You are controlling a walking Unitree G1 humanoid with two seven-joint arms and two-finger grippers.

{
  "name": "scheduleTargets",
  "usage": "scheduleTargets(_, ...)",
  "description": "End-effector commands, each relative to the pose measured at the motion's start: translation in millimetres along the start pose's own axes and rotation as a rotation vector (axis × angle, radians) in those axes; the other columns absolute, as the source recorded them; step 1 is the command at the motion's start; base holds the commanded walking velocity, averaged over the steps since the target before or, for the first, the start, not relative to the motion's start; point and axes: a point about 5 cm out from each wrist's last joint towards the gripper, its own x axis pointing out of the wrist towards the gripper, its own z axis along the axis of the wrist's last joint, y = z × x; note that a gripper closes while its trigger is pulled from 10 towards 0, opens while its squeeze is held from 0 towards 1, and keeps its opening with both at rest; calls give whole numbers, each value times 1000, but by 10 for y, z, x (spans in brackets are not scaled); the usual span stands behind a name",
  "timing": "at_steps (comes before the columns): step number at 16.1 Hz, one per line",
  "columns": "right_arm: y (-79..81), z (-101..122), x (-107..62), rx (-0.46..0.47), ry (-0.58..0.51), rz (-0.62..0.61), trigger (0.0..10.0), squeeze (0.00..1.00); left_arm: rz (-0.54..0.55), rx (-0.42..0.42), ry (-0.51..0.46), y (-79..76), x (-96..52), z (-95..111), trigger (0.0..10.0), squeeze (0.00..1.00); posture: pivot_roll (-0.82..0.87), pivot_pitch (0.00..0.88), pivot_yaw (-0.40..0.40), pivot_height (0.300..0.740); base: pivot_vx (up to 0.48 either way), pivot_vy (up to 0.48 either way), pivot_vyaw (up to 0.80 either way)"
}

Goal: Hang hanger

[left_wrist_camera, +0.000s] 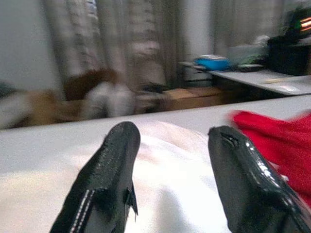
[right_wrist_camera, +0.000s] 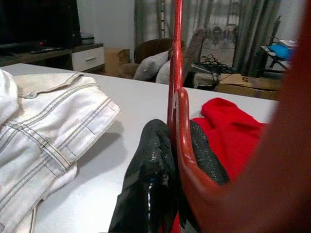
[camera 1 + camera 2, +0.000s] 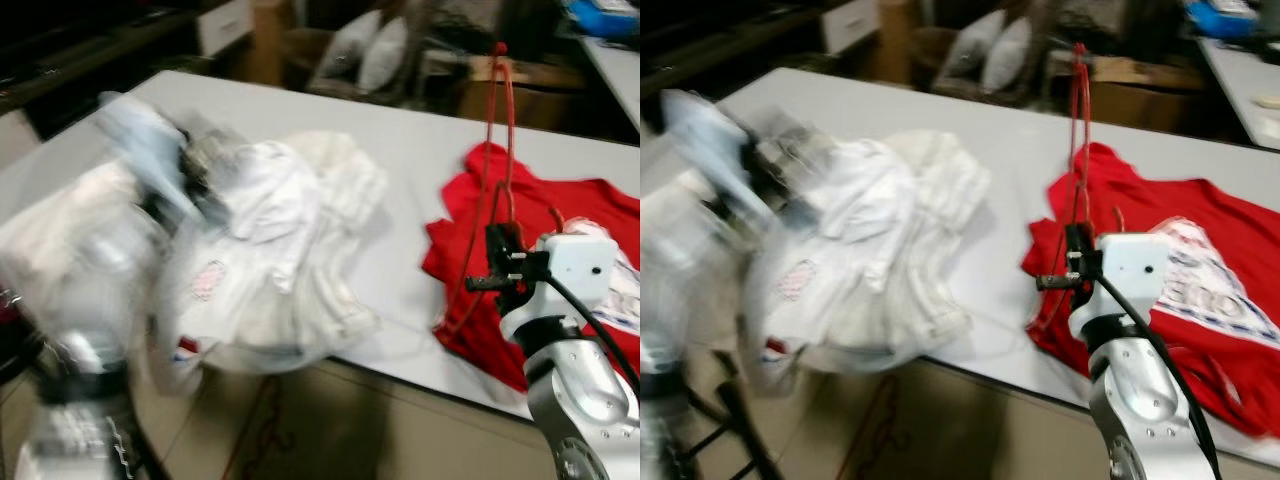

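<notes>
Hanger (image 3: 500, 150) clamped upright in your right claw (image 2: 177, 160), left claw (image 1: 194, 184) apart over white clothes (image 3: 270, 250); lift it clear of red shirt (image 3: 590, 220) before seeking a rail

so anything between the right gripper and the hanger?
No. The right gripper is already shut on the red hanger, holding it upright above the red shirt. Nothing sits between them. No rail or hook to hang it on can be made out.

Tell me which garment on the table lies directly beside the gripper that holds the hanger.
The red printed shirt: the right gripper, shut on the red wire hanger, stands at its edge. The white striped garment lies toward the robot's left.
</notes>
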Motion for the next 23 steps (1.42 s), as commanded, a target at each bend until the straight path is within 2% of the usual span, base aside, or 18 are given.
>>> scheduleTargets(1, -19, 16, -25, -15, -3, -3, 10000, 0, 19, 29, -50, -90, -21, 130, 10000, 0, -16, 0, 13, 740, 0, 0, -800)
scheduleTargets(2, -11, 24, -17, -27, -5, 19, 10000, 0, 46, 10, -34, -216, -67, 74, 10000, 0, -11, 0, -6, 740, 0, 0, -800)
scheduleTargets(3, -7, 29, 3, -37, -7, 42, 10000, 0, 62, 28, -16, -299, -78, 25, 10000, 0, -8, 0, -21, 740, 0, 0, -800)
scheduleTargets(5, 1, 34, 38, -57, -10, 64, 10000, 0, 101, 15, 2, -383, -103, -20, 10000, 0, -3, 0, -33, 740, 0, 0, -800)
scheduleTargets(6, 3, 47, 65, -109, -19, 76, 10000, 0, 127, 5, 11, -394, -125, -51, 10000, 0, 0, 0, -41, 740, 0, 0, -800)
scheduleTargets(8, 16, 60, 100, -450, -39, 139, 10000, 0, 185, 9, 45, -401, -229, -181, 10000, 0, 2, 0, -54, 740, 0, 0, -800)
scheduleTargets(10, 33, 44, 96, -584, -50, 166, 10000, 0, 198, -6, 53, -425, -265, -200, 10000, 0, 0, 2, -58, 740, 0, 0, -800)
scheduleTargets(11, 62, 6, 79, -693, -59, 165, 10000, 0, 175, 13, 77, -451, -323, -255, 10000, 0, -21, 20, -48, 740, 0, 0, -800)
scheduleTargets(12, 66, 1, 74, -726, -67, 157, 10000, 0, 169, 16, 84, -451, -328, -282, 10000, 0, -21, 15, -43, 740, 0, 0, -800)
scheduleTargets(16, 55, 1, 66, -711, -77, 73, 10000, 0, 138, 5, 100, -422, -304, -345, 10000, 0, -43, 0, 15, 740, 0, 0, 0)
scheduleTargets(18, 114, -8, 54, -610, -93, 100, 10000, 0, 145, -6, 123, -391, -238, -438, 10000, 0, -54, 0, 62, 740, 0, 0, -800)
scheduleTargets(19, 136, -20, 40, -568, -86, 171, 10000, 0, 139, -9, 125, -405, -197, -433, 10000, 0, -57, 3, 79, 740, 0, 0, -800)
scheduleTargets(21, 115, 31, 56, -498, -83, 205, 10000, 0, 117, -25, 111, -420, -137, -394, 10000, 0, -71, 16, 102, 740, 0, 0, -631)
scheduleTargets(23, 77, 133, 77, -300, -76, 219, 10000, 0, 116, -3, 119, -386, -114, -410, 10000, 0, -76, 30, 106, 740, 0, 0, 0)
